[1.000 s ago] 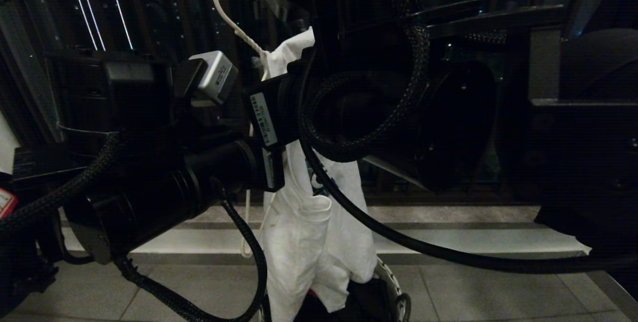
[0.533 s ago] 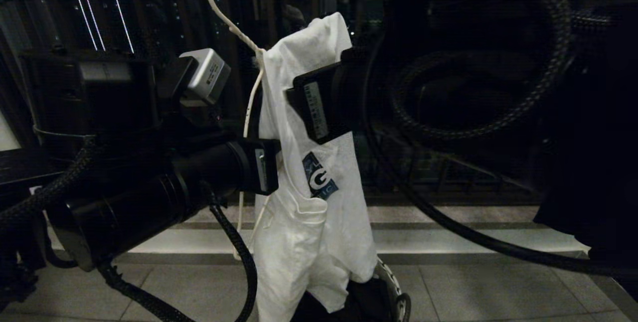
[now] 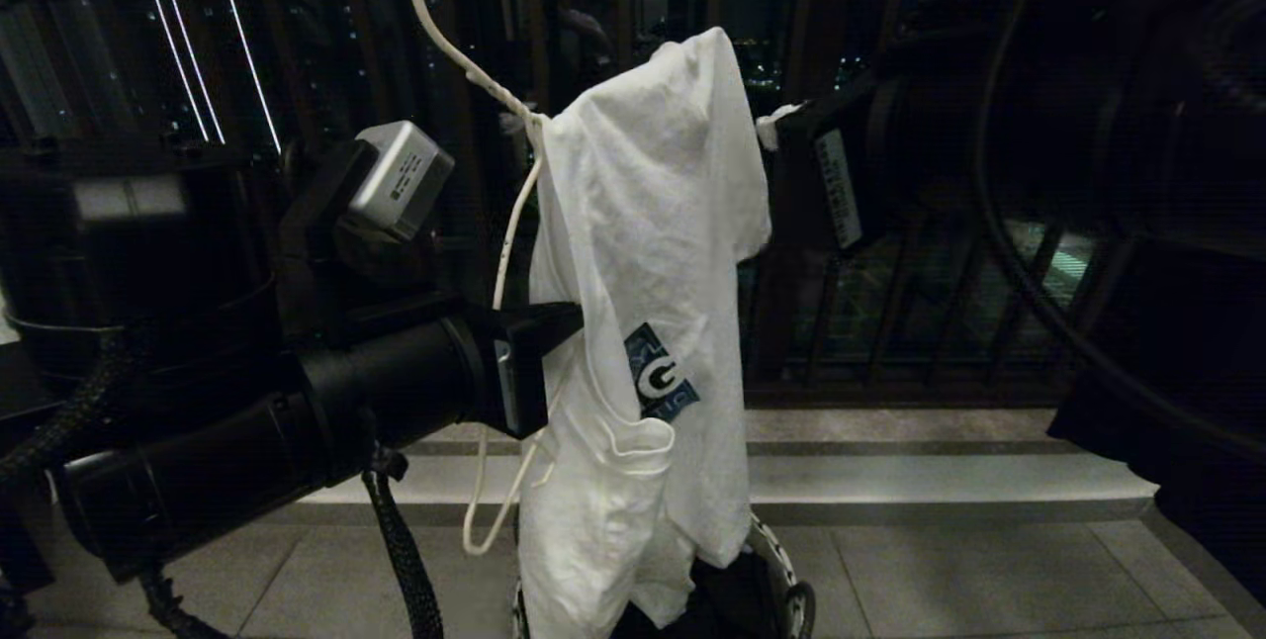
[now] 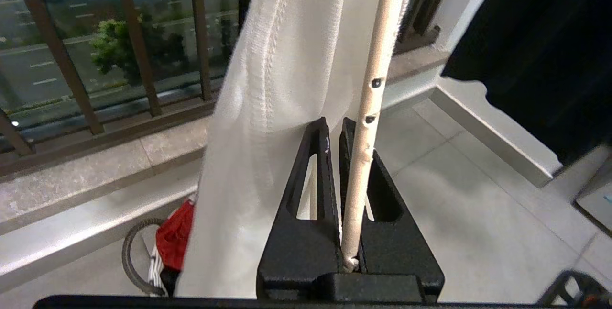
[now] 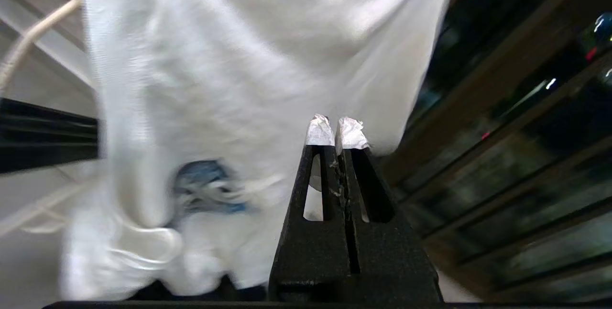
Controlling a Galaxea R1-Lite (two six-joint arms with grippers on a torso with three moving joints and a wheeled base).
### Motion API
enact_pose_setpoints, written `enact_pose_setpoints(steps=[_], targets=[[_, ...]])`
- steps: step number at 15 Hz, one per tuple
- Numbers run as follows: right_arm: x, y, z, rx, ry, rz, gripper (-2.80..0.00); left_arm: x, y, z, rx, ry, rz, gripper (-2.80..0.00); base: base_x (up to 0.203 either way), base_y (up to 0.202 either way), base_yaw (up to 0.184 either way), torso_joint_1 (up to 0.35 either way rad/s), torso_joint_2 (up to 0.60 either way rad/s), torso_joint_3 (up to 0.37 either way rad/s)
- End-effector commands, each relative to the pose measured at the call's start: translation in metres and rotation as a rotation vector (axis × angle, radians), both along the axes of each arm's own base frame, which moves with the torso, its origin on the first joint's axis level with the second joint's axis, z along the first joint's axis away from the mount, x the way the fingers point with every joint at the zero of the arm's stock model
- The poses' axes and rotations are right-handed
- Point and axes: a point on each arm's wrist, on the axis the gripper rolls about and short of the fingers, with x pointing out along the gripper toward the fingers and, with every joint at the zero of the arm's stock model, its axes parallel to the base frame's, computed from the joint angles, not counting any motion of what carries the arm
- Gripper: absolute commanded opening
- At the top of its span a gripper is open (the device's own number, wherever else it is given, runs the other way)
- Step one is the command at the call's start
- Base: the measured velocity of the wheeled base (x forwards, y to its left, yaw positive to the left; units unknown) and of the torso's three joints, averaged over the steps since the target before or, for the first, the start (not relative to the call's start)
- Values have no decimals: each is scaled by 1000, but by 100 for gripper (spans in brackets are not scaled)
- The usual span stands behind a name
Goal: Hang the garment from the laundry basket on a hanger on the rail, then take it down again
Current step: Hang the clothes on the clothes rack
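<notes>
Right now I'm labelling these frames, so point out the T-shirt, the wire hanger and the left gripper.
T-shirt (image 3: 643, 214): head view, upper chest cloth.
Wire hanger (image 4: 370, 108): left wrist view, straight white wire.
Left gripper (image 4: 334, 129): left wrist view, between its fingertips, shut on the wire.

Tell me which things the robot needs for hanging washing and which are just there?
Needed:
- white cotton T-shirt with blue logo
- thin white wire hanger, pinched by left gripper
- right gripper, shut beside the shirt
- round patterned-rim basket

Just there:
- dark barred balcony railing
- red cloth
</notes>
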Motion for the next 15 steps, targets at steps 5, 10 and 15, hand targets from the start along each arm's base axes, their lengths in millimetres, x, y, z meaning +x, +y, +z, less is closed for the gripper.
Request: enact_pose_setpoints(steps=[5, 10, 15], targets=[[-17, -27, 11, -200, 0, 140, -280, -4, 7, -8, 16, 17, -97, -280, 0, 0, 0, 0, 0, 0], [-24, -31, 8, -278, 78, 299, -280, -9, 17, -13, 31, 14, -191, -280, 0, 0, 0, 0, 0, 0], [-22, -27, 3, -377, 63, 370, -280, -13, 19, -16, 49, 10, -230, -280, 0, 0, 0, 0, 0, 0]])
